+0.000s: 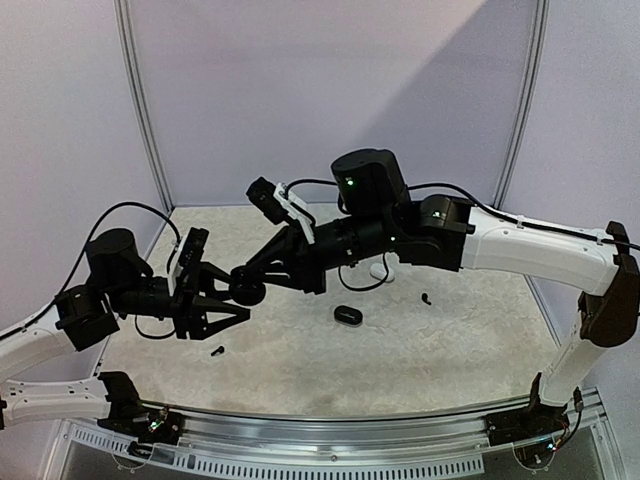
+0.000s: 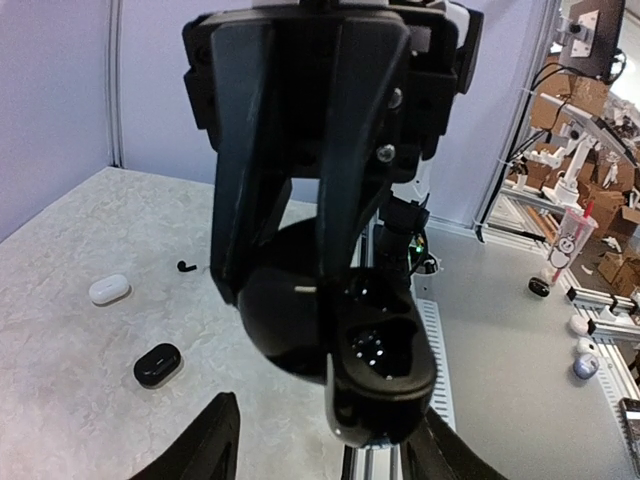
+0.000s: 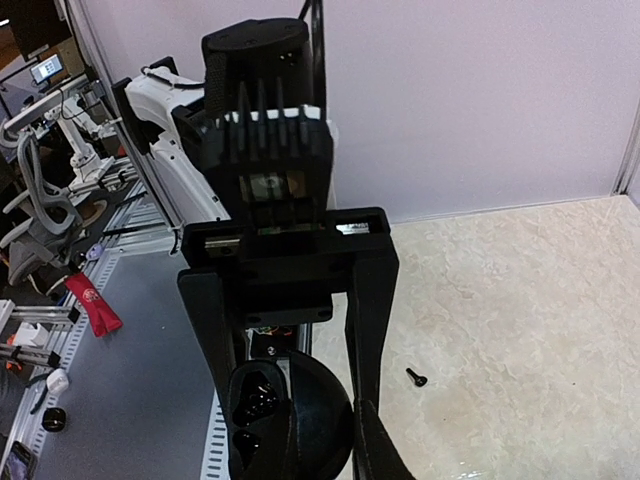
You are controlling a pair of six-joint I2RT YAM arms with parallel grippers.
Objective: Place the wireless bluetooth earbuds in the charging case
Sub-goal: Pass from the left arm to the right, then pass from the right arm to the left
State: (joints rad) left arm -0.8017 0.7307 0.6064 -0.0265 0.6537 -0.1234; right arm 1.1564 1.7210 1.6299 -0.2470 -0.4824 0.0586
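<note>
On my feed the pale speckled desk [image 1: 300, 375] carries a black case [image 1: 347, 314] near the middle, a white case [image 2: 109, 289] behind it, one black earbud [image 1: 426, 298] to the right, and another black earbud [image 1: 217, 350] front left.

The black charging case [image 3: 298, 428] is fully in view. The right arm [image 1: 520, 245] half hides the white case [image 1: 380, 269].

Both arms meet out at 9 o'clock over the table [image 1: 300, 380] — the right gripper [image 1: 252, 271] pinches a black charging case [image 1: 251, 293] between the left gripper's [image 1: 241, 297] spread fingers. One black earbud [image 1: 216, 350] lies at 7 o'clock, a second earbud [image 1: 426, 298] at 3 — a second black case [image 1: 347, 314] sits near centre.
</note>
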